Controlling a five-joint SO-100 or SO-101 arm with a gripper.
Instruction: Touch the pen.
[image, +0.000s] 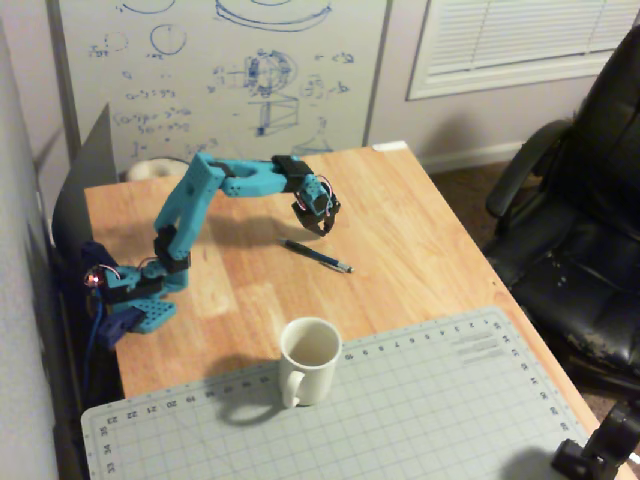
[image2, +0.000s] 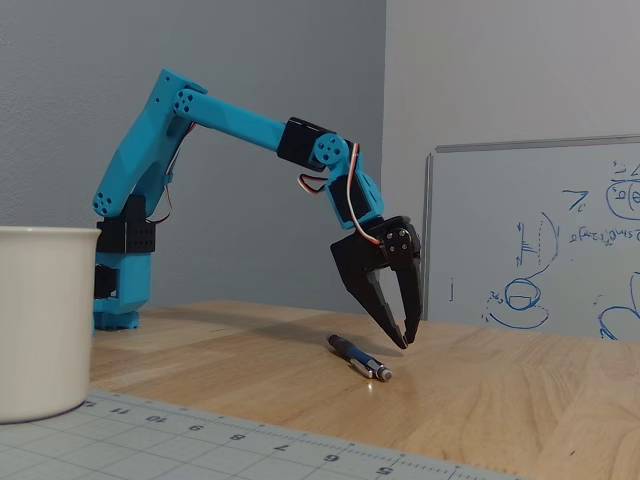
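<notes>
Blue marker sketches cover the whiteboard (image: 225, 75) leaning at the far edge of the scene: circles, a cube-like figure and lines of formulas, none sharp enough to read. The pale grey-green cutting mat (image: 420, 410) on the near part of the surface carries a printed grid with ruler numbers along its edges; in the low fixed view (image2: 300, 445) the digits 11, 10, 9, 8, 7, 6 and 5 can be made out, and a small block of print at the mat's far right corner is too small to read.

A glossy white ceramic mug (image: 308, 360) stands upright on the mat's far left part, handle towards the near side, and fills the left edge of the low fixed view (image2: 45, 320). A black leather office chair (image: 585, 220) with a cracked seat stands right of the light wooden surface (image: 420, 240). A window blind hangs on the far right wall.

The turquoise plastic arm (image: 195, 215) with black joints reaches rightwards from its base at the left. Its black pointed claw (image2: 407, 338) hangs tips down, fingers nearly together with a narrow gap and nothing between them, just above the wood.

The thin dark blue-black pen (image: 316, 255) lies flat on the bare wood, lighter tip towards the near right, just beside the claw tips and apart from them (image2: 358, 358).
</notes>
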